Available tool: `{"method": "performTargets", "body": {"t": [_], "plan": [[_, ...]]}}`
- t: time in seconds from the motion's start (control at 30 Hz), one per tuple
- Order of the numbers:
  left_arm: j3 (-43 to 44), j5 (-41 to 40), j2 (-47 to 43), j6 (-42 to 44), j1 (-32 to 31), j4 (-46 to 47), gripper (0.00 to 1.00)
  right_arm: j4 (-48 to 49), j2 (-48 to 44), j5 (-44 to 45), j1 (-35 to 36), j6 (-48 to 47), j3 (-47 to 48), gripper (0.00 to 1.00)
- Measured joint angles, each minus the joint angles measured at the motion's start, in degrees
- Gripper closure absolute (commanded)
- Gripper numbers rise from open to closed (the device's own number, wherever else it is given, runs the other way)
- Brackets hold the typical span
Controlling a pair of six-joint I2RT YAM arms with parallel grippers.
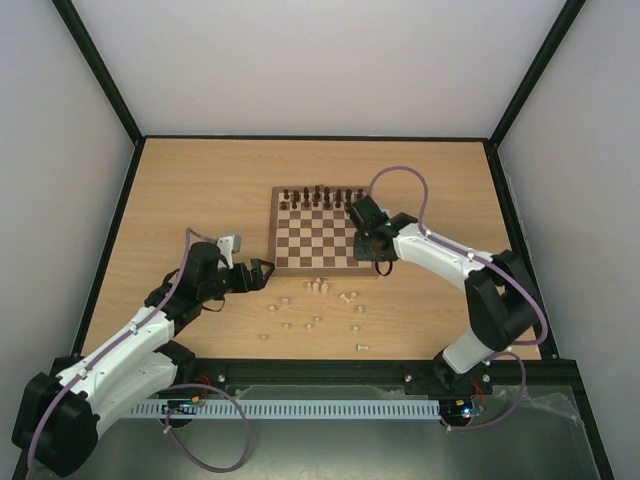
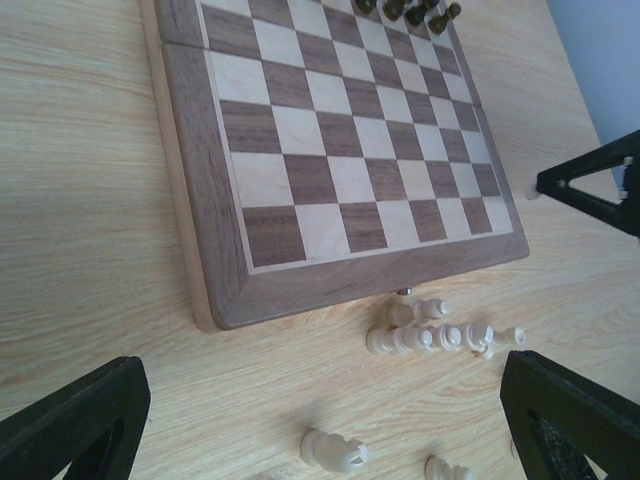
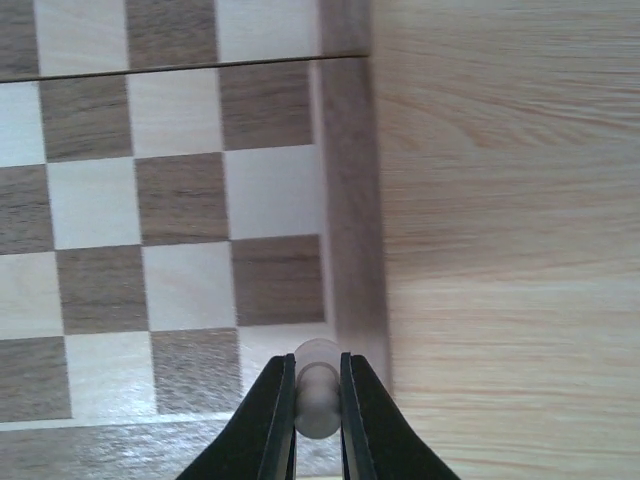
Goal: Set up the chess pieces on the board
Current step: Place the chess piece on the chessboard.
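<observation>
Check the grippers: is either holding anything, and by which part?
Right gripper is shut on a pale chess piece, pinched across its middle with the rounded end poking out. Left gripper is open, holding nothing.

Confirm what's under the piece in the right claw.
A cream corner square of the board, beside its border. The right claw, shut on the pale piece, covers the contact spot; touching or hovering cannot be told.

Board [image 1: 300,240] middle and near squares open to a gripper. Dark pieces [image 1: 320,197] crowd far ranks. Pale pieces [image 1: 318,288] litter table [image 1: 200,200] just near of board; right gripper [image 1: 378,256] occupies near-right corner.
</observation>
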Motion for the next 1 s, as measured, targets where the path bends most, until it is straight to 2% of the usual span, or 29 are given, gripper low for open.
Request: {"method": "performTargets", "body": {"t": [0.3,1.0], "plan": [[-0.09,-3.54,-2.97,-1.09,-0.07,-0.96,0.01,2.47,7.19,-4.28,-0.28,-4.55,3.78,0.96],[-0.76,-5.16,-5.4,-2.16,-0.07,-3.48,0.01,4.37,10.6,-5.62,-3.41,-7.69,5.75,0.96]]}}
